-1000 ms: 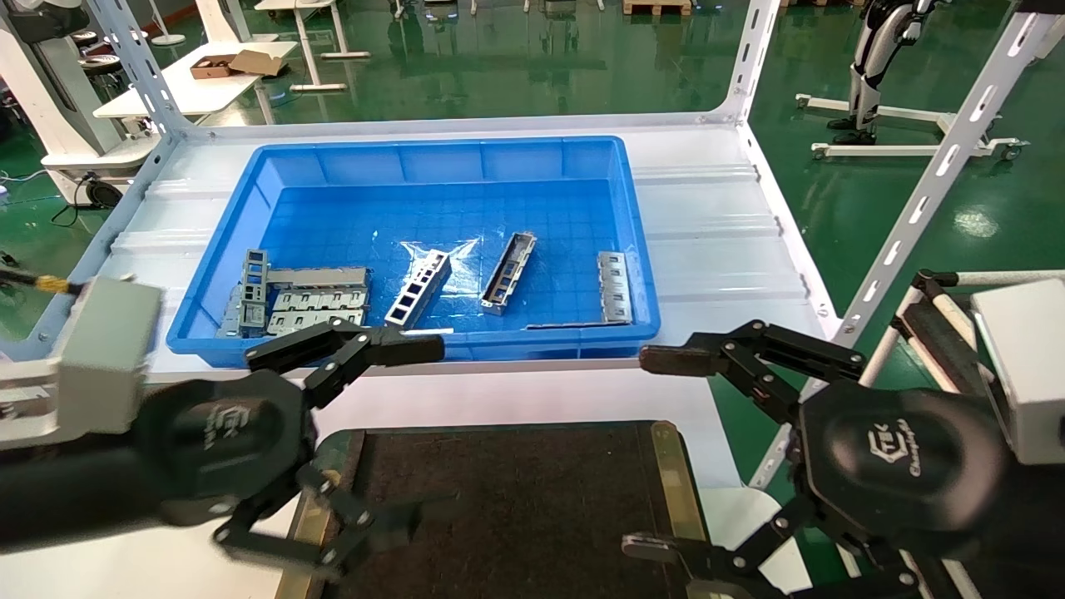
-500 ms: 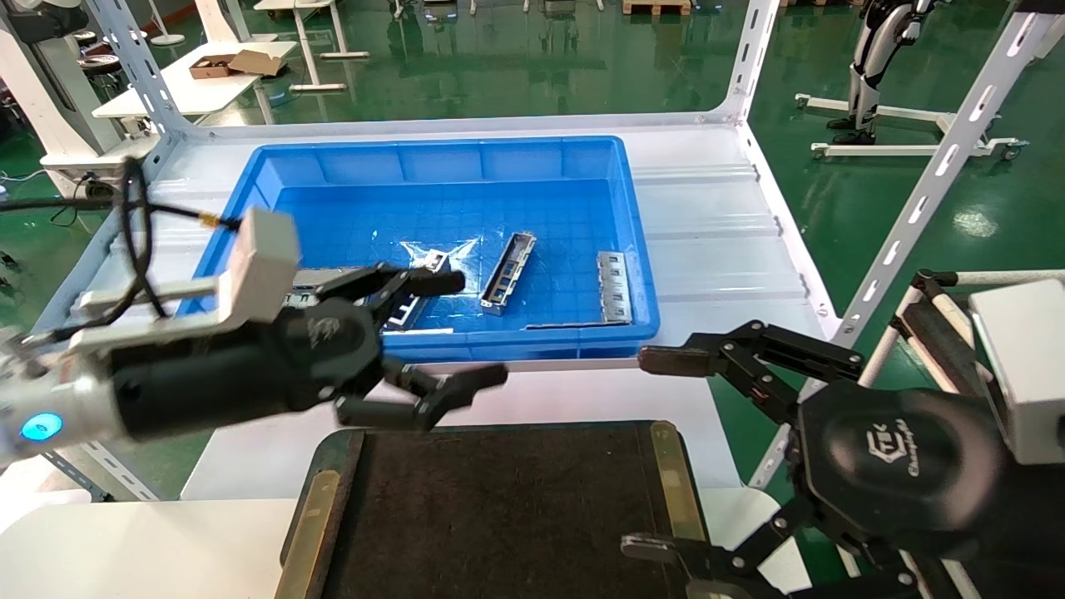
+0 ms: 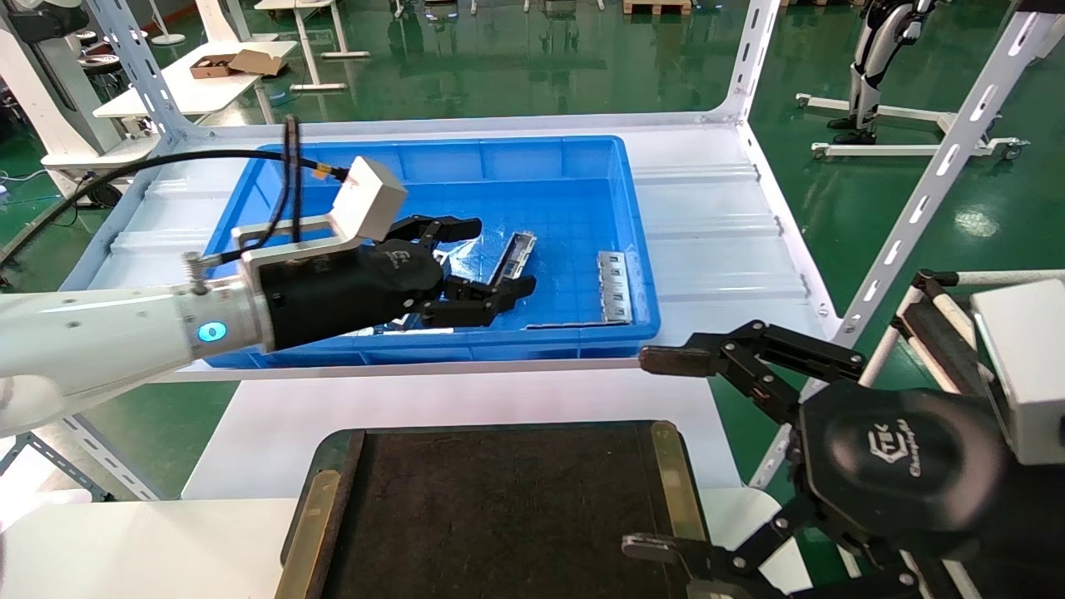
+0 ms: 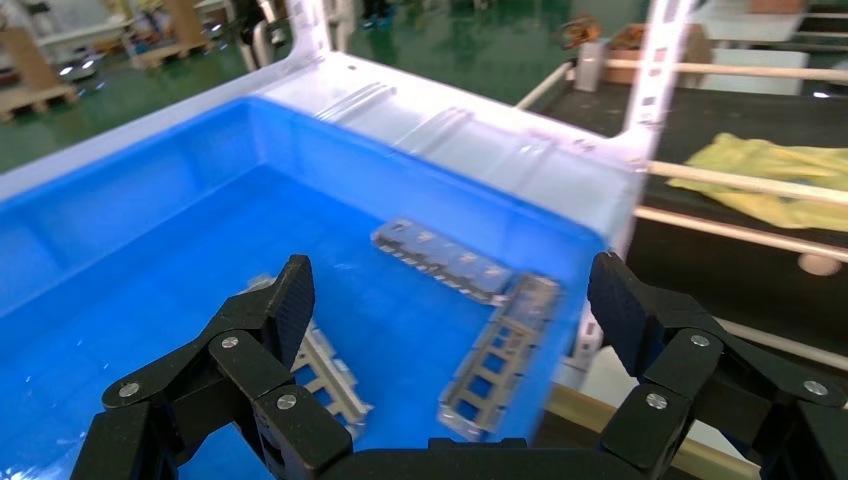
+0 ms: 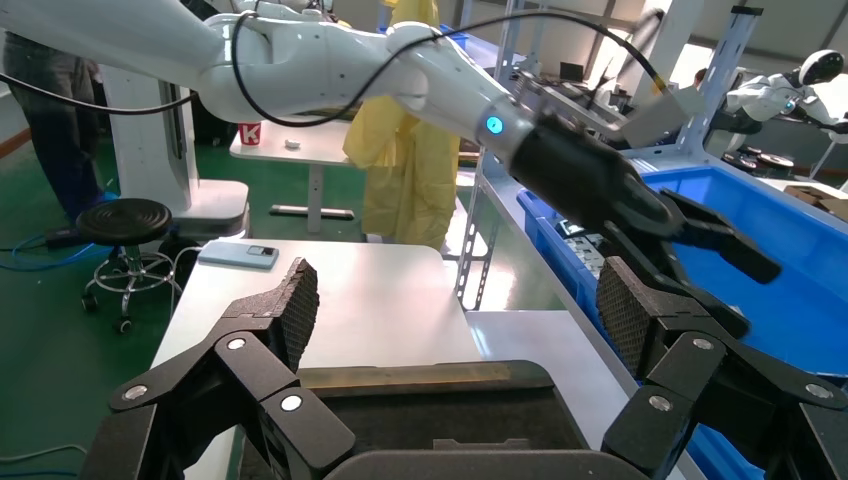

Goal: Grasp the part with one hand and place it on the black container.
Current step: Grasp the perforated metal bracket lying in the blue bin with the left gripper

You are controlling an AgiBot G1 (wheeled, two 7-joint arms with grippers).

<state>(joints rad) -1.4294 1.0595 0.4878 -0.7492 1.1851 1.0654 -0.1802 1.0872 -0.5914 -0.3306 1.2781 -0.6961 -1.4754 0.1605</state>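
Note:
The part, a slim silver-grey channel, lies in the blue bin, its near end hidden behind my left gripper. My left gripper is open and empty, low over the bin with one finger over the part. In the left wrist view the gripper is wide open, and the part lies just inside one finger. The black container sits empty at the table's front. My right gripper hangs open and empty by the container's right edge; the right wrist view shows this gripper above the container.
A flat strip with tabs lies by the bin's right wall, also in the left wrist view. Another perforated piece lies along the bin's front wall. White shelf posts stand around the bin.
My left arm has swung from beside the black container forward into the blue bin, ending open over the part. The right arm and all the parts have not moved.

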